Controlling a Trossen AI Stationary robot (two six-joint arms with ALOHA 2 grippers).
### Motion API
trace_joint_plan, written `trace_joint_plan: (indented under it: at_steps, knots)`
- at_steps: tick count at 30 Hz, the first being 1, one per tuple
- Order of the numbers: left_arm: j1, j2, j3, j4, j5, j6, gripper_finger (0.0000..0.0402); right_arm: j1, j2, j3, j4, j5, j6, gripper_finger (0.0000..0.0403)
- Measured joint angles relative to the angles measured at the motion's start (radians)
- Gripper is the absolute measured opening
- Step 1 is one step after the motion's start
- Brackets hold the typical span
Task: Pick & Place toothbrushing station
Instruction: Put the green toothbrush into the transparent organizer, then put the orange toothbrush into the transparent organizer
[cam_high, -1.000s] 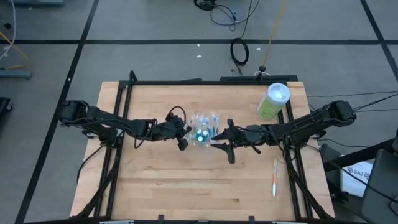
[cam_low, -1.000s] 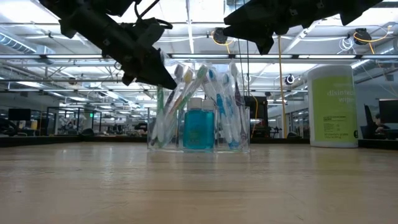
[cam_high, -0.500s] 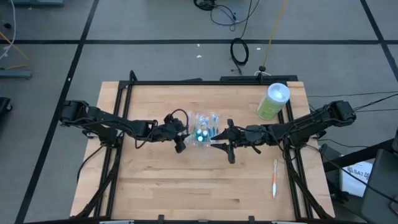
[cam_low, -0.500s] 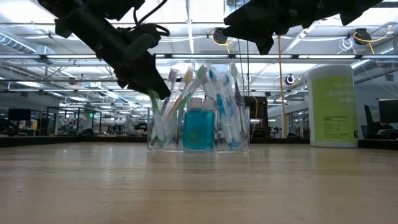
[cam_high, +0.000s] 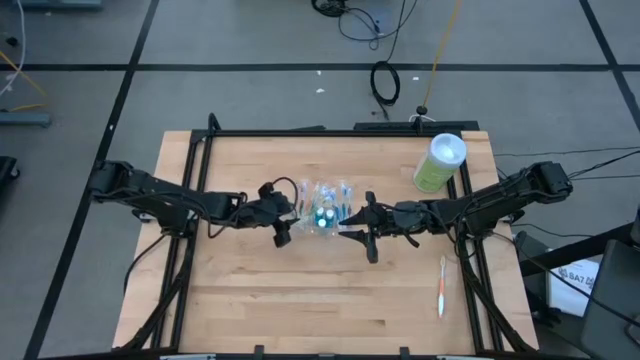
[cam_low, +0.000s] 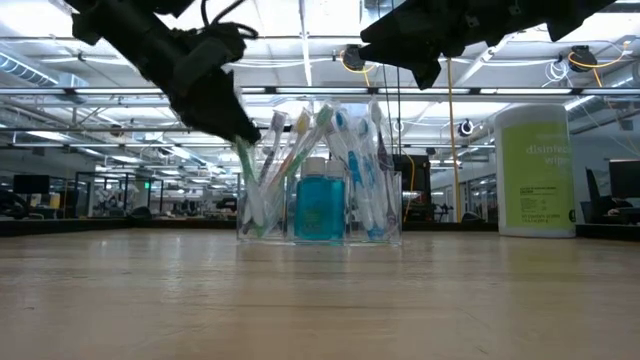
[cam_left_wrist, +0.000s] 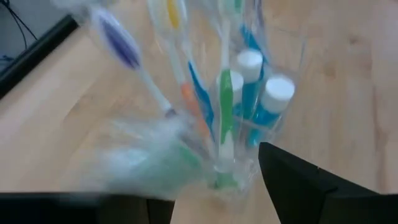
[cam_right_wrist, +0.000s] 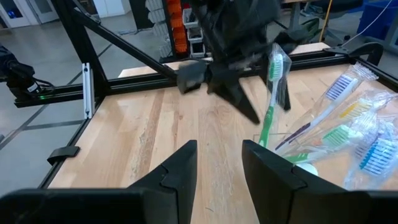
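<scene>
Your left gripper (cam_high: 281, 224) sits just beside the clear cup (cam_high: 325, 212) at the middle of the table (cam_high: 250, 290), its fingers open near a green toothbrush (cam_right_wrist: 267, 118) that leans out of the cup. Your right gripper (cam_high: 358, 232) hovers near the cup's other side with its fingers spread apart and empty. One more toothbrush (cam_high: 441, 285) lies flat near the table's right edge, well apart from the cup.

High cam straight down; low cam table-level; wrist cams close; all share cup (cam_high: 325, 212).
</scene>
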Motion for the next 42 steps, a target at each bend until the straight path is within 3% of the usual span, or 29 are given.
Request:
trace_joint_plan:
  at_steps: [9, 13, 20, 25, 29, 33, 42]
  knots:
    - [-0.020, -0.096, 0.001, -0.146, 0.018, -0.032, 0.0223, 0.000, 0.000, 0.000, -0.012, -0.003, 0.010, 0.0118]
    - [-0.030, -0.115, 0.001, -0.185, 0.018, -0.049, 0.0223, 0.012, 0.000, 0.000, -0.037, -0.001, 0.112, 0.0118]
    - [-0.047, -0.116, 0.000, -0.316, 0.029, -0.105, 0.0223, 0.159, 0.028, 0.000, -0.094, 0.060, 0.167, 0.0118]
    - [-0.058, -0.117, 0.000, -0.326, 0.029, -0.119, 0.0223, 0.259, 0.056, 0.038, -0.182, 0.158, 0.356, 0.0118]
    - [-0.061, -0.117, 0.000, -0.312, 0.029, -0.111, 0.0223, 0.302, 0.062, 0.091, -0.350, 0.149, 0.469, 0.0118]
    - [-0.061, -0.117, 0.000, -0.276, 0.030, -0.104, 0.0223, 0.323, 0.045, 0.104, -0.575, 0.072, 0.654, 0.0118]
    - [-0.061, -0.116, 0.000, -0.228, 0.045, -0.068, 0.0223, 0.407, 0.037, 0.104, -0.991, -0.199, 1.288, 0.0118]
